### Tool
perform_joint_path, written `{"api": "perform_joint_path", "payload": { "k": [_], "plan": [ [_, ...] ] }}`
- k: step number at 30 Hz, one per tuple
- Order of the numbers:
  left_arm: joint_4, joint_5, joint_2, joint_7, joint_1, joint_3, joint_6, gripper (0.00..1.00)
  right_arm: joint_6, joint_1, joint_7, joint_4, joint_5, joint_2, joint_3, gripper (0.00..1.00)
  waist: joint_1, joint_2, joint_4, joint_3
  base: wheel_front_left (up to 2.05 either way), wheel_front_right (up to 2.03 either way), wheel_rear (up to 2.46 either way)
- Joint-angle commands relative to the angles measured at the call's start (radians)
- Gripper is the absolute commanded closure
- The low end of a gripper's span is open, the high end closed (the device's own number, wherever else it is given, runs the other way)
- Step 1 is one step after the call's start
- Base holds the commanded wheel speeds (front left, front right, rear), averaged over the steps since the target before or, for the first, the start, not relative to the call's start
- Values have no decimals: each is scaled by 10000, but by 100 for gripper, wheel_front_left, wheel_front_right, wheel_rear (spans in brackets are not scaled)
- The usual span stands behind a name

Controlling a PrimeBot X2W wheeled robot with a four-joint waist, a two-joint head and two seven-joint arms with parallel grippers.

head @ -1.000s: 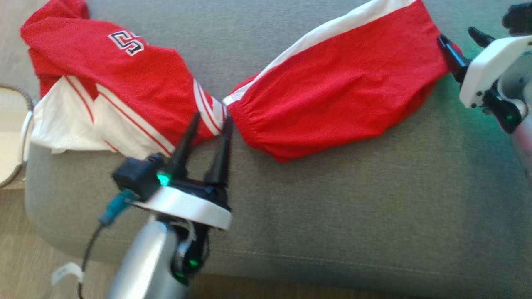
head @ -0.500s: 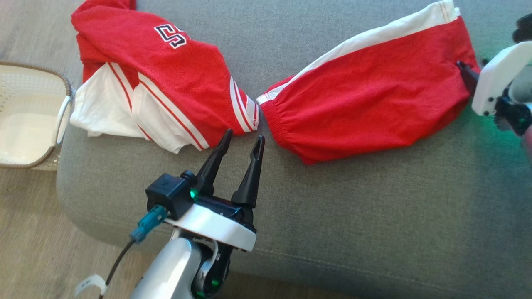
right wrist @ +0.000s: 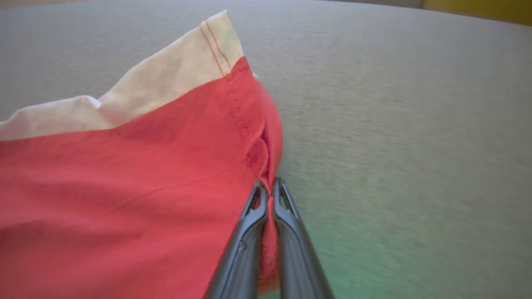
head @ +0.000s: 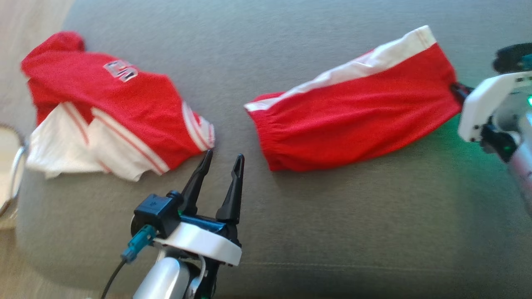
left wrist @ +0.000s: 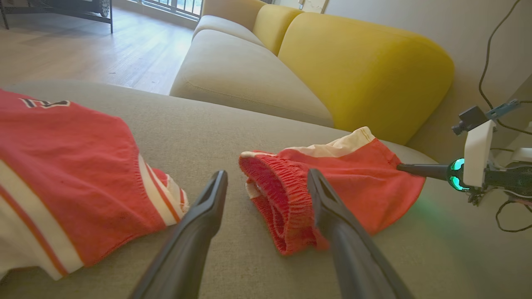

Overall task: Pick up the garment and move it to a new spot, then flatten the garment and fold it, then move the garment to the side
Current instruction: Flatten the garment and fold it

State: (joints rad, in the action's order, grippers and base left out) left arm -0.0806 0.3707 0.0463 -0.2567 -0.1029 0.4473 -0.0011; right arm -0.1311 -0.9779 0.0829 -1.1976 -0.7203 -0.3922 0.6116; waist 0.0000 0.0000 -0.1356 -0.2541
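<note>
The garment, red shorts (head: 353, 120) with a white side stripe, lies stretched across the grey cushion (head: 332, 232). My right gripper (head: 457, 89) is shut on the shorts' leg hem at the right end. In the right wrist view, red cloth (right wrist: 124, 187) is pinched between my right gripper's (right wrist: 269, 185) closed fingers. My left gripper (head: 222, 157) is open and holds nothing, just in front of the gap between the shorts and a red jersey. In the left wrist view, the elastic waistband of the shorts (left wrist: 282, 199) lies just beyond my left gripper (left wrist: 266, 176).
A red and white jersey (head: 116, 108) with a number patch lies crumpled on the cushion's left. A woven basket (head: 8, 174) stands off the left edge. A yellow sofa back (left wrist: 365, 66) rises behind the cushion. Wood floor runs along the near edge.
My right gripper has shut on the shorts' hem, and the shorts have slid right, away from the jersey. My left gripper stays open, now a little back from the cloth. The camera has shifted.
</note>
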Motion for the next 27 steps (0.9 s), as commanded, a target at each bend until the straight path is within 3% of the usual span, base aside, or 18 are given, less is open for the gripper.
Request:
{"api": "perform_joint_path", "payload": {
  "k": [1,8,12,18,27],
  "plan": [
    [305,-107,40,-51,-75,-386,-32,0,4,118,-151,232,-144,-325,48,100,0,0,540,352,0,0,0],
    [279,-205,40,-51,49,-493,-89,0,4,101,-80,-109,-17,-1218,88,100,0,0,1132,511,0,0,0],
    [237,-265,40,-51,39,-488,-152,0,4,-102,-223,-316,269,-1389,166,100,0,0,1277,493,0,0,0],
    [112,-292,39,-51,75,-510,-212,0,4,-485,-1009,-226,882,-1014,450,100,0,0,1366,626,0,0,0],
    [-39,-259,39,-51,353,-487,-233,0,4,-888,-1417,629,1932,187,1249,100,0,0,1260,1254,0,0,0]
  ]
}}
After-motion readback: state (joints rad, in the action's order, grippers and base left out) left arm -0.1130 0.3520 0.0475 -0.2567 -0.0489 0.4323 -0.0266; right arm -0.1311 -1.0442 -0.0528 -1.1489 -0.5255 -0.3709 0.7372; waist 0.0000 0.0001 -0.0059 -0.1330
